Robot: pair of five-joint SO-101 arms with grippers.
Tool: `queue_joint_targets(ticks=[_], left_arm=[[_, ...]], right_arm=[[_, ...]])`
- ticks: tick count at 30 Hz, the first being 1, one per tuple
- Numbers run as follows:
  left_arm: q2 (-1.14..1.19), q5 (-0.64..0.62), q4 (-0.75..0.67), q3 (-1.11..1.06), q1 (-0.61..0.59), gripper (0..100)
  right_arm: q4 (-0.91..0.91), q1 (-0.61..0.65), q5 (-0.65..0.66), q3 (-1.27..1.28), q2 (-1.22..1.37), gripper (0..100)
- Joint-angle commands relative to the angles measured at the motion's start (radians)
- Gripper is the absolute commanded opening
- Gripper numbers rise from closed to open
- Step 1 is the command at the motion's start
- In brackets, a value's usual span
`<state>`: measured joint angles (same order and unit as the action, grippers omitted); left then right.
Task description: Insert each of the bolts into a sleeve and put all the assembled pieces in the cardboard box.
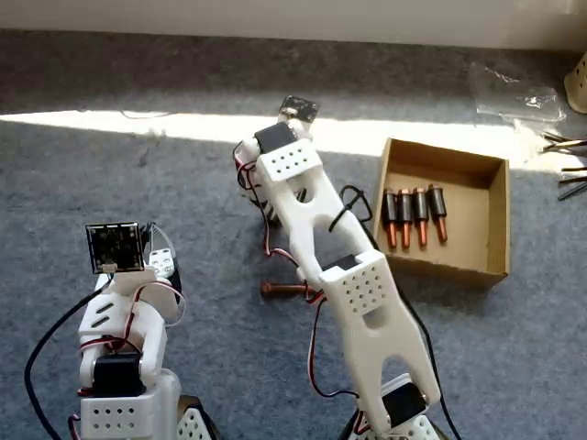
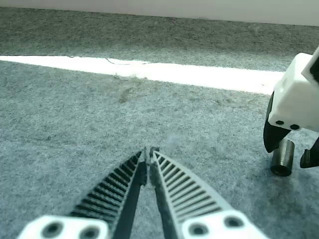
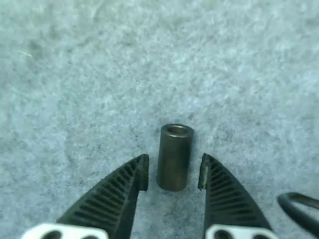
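Open-topped brown cardboard box point(image 1: 449, 165), right of centre in the high view, resting on grey carpet point(image 1: 138, 183). Inside: four assembled pieces point(image 1: 413, 215), each a dark sleeve on a copper-coloured bolt, lying parallel in a row, sleeve ends toward the frame's top. One loose copper-coloured bolt point(image 1: 284, 288) lies flat at mid-frame, horizontal, partly covered. One short dark metal cylindrical sleeve point(image 3: 175, 157) on the carpet, empty, bore open at one end.

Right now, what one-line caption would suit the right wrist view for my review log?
Open right gripper brackets a dark metal sleeve on grey carpet, a gap on each side.
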<state>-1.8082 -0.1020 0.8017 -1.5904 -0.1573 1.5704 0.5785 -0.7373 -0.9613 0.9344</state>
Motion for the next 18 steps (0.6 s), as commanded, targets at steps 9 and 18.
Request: queue_joint_targets(ticks=[9,18], left_arm=[[-0.010,0.002,-0.026,0.007,-0.008,3],[-0.010,0.002,-0.026,0.007,-0.008,3]], right_arm=[[-0.008,-0.016,0.021,-0.019,0.058,11.0],[0.002,-0.016,0.129,-0.094,0.059,2.1]])
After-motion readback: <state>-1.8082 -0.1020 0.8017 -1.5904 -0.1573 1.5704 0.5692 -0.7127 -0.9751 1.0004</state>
